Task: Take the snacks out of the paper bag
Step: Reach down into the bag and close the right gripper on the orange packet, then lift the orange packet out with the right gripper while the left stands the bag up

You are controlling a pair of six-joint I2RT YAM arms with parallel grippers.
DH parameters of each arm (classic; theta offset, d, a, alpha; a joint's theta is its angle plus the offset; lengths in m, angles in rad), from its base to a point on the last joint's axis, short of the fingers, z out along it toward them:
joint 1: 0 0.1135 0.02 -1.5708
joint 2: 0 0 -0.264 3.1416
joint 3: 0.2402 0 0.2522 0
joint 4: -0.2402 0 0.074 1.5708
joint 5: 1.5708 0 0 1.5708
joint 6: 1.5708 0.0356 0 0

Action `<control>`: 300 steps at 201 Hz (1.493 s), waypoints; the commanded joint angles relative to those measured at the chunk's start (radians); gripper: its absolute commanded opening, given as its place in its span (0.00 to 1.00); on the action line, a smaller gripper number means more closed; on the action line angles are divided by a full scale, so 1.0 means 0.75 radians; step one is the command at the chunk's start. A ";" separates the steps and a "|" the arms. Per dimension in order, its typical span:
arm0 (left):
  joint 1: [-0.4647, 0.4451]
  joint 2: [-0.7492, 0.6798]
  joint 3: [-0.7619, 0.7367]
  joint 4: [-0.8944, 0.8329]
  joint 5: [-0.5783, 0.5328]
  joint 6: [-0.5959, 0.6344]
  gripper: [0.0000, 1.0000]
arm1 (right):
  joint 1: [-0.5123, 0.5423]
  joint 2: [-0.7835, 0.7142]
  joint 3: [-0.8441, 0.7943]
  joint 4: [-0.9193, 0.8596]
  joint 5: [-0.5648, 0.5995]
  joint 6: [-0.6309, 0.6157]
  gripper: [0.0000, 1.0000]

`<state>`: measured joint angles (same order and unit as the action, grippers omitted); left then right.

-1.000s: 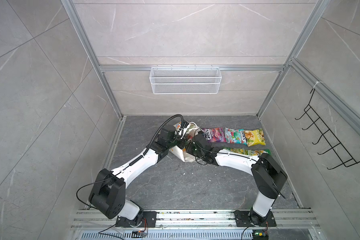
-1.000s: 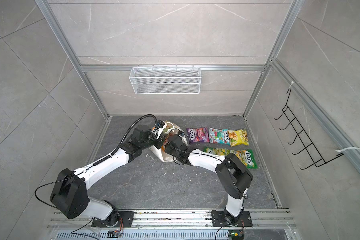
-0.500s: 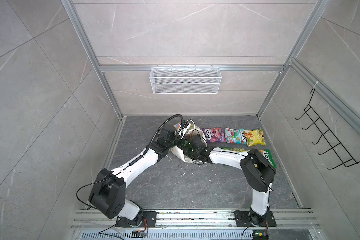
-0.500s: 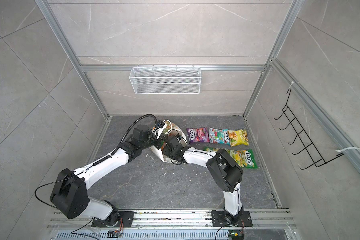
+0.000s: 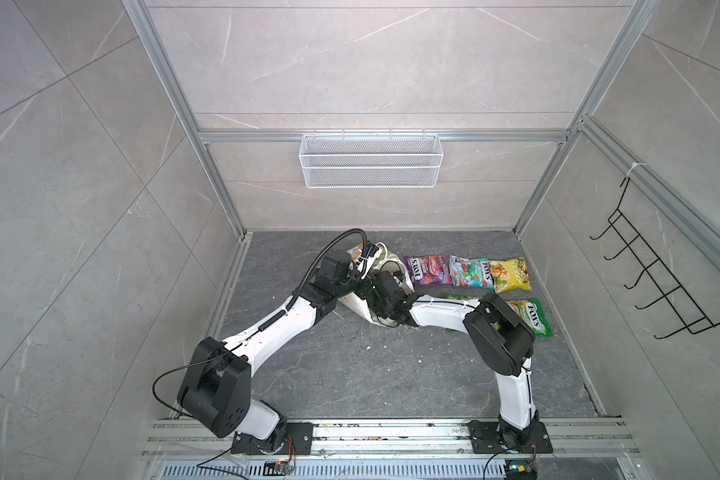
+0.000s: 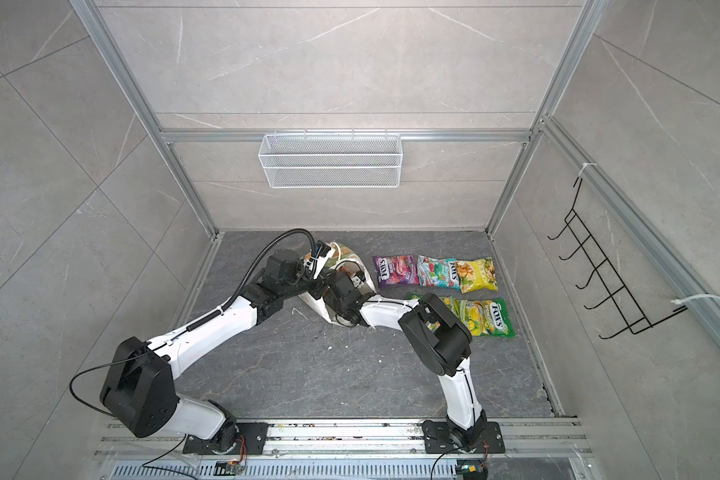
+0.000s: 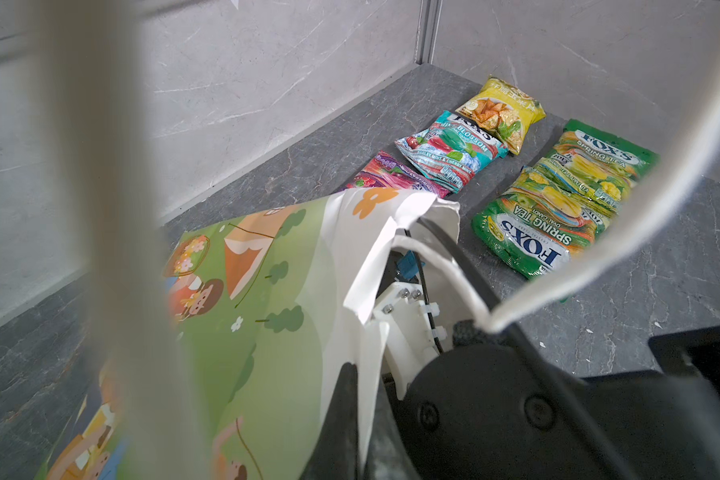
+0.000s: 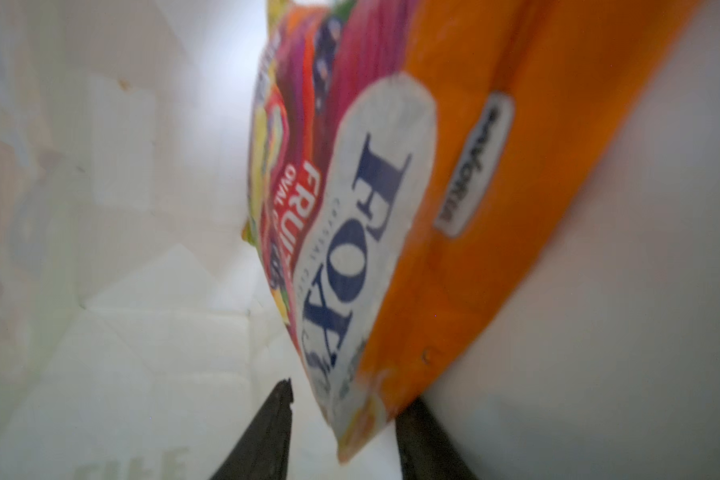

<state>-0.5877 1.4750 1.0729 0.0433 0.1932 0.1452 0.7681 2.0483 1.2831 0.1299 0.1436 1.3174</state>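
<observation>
The paper bag (image 5: 360, 306) (image 6: 320, 309) leans on the floor, white with a green cartoon print (image 7: 267, 291). My left gripper (image 7: 362, 374) is shut on its white rim. My right gripper (image 8: 348, 395) reaches inside the bag; its jaws are open on either side of the lower corner of an orange FOX'S packet (image 8: 433, 208). One finger is clear of the packet. Out on the floor lie a purple packet (image 5: 427, 270), a teal one (image 5: 470, 272), a yellow chip bag (image 5: 510, 274) and two green FOX'S packets (image 7: 528, 237) (image 7: 595, 162).
A white wire basket (image 5: 371, 166) hangs on the back wall and a black hook rack (image 5: 649, 282) on the right wall. The bag's cord handle (image 7: 599, 249) loops across the left wrist view. Small paper scraps (image 5: 366, 347) dot the floor.
The right arm's elbow has swung left, toward the bag, and its gripper has pushed further into the bag. The left arm holds the rim where it was.
</observation>
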 commanded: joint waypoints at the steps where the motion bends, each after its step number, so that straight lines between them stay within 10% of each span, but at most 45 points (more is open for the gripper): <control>1: -0.004 -0.022 0.045 0.053 0.035 -0.005 0.00 | 0.000 0.067 0.043 0.072 0.141 0.012 0.31; 78: -0.005 -0.043 0.014 0.064 0.009 -0.005 0.00 | -0.001 0.099 0.112 0.050 0.233 -0.066 0.01; 300: -0.006 0.071 0.136 -0.046 -0.209 -0.029 0.00 | 0.000 -0.575 -0.258 0.023 -0.068 -0.575 0.00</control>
<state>-0.5949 1.5185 1.1122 0.0383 0.0940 0.1448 0.7662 1.6905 1.0763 0.1207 0.1734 1.0267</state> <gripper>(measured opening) 0.047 0.046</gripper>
